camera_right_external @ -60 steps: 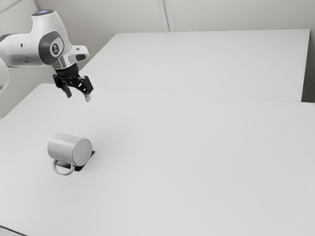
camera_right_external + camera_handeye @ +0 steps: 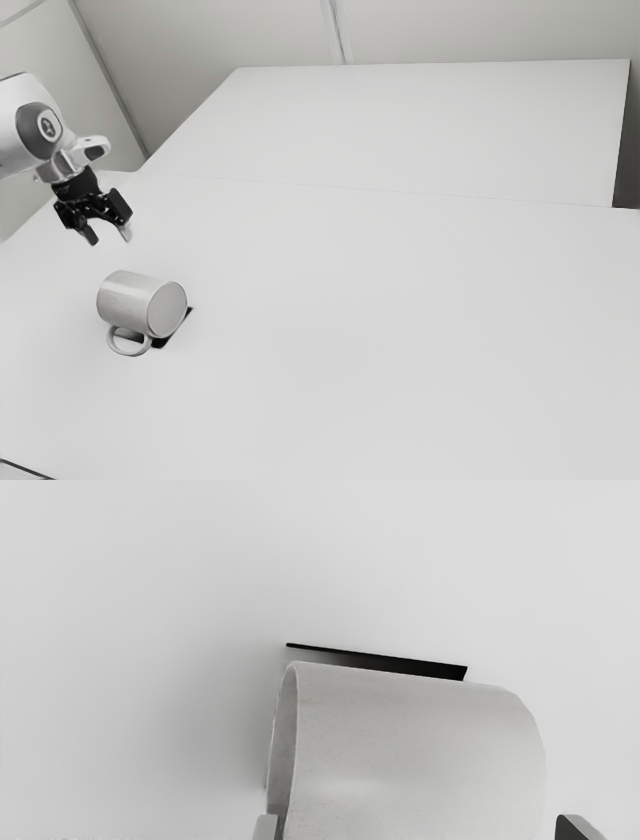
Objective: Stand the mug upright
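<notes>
Two jaws on the claw [image 2: 108,238], wide apart, nothing clamped btwn them. Ext. view has it above the mug [image 2: 140,303] w/ a gap, tips pointing down, a bit toward the far side and the exterior view's left. Mug's on its side on the table [image 2: 400,330], i.e. not upright: mouth [image 2: 282,740] toward the exterior view's left, base [image 2: 167,309] toward the exterior view's right, handle [image 2: 128,343] out on the near side, low by the tabletop. Dark patch [image 2: 174,332] on the table by/under the mug; can't tell what it is.

Wrist view: jaws span the mug lengthwise, one by the mouth, other past the base. Main risk IMO: going straight down like that, the mouth-side tip could hit the rim or slip inside b/c it lines up so close to it; spare room looks small, so a slight offset could also land the other tip on the base edge. Squeezing end to end w/ uneven contact might skid or pivot the mug, esp. as the wall's smooth & round. Handle may act as a prop: could jam on the table mid-turn or kick the mug sideways. If let go before the base sits flat, it'd prob. tip back over, b/c its weight would be off the base.
</notes>
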`<state>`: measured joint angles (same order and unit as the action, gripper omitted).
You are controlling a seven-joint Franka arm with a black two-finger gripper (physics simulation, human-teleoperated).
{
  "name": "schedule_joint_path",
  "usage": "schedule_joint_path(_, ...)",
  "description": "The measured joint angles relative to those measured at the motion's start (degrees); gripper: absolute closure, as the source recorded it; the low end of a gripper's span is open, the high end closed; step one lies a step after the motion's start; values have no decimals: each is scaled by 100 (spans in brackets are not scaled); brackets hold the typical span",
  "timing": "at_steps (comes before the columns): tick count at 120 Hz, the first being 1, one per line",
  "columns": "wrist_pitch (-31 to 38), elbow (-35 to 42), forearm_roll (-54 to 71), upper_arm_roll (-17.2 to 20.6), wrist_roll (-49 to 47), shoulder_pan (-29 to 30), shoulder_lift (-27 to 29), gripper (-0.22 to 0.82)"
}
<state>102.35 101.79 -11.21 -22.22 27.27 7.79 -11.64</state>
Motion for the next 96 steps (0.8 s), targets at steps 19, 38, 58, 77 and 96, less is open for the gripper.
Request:
schedule_joint_path(19,-359,-161,-272,-1,642,549,-419,0)
schedule_joint_path(38,-945,-538,-1027,-17,1275,1037,-971,0)
schedule_joint_path(58,-1561,-693,-1950,-125,1876,1407,-1448,0)
schedule_joint_path(77,-2087,-828,-2746,-141,2369,1650,-1784,0)
schedule_joint_path(96,-2490,-884,-3376,-142,2749,1736,-1871,0)
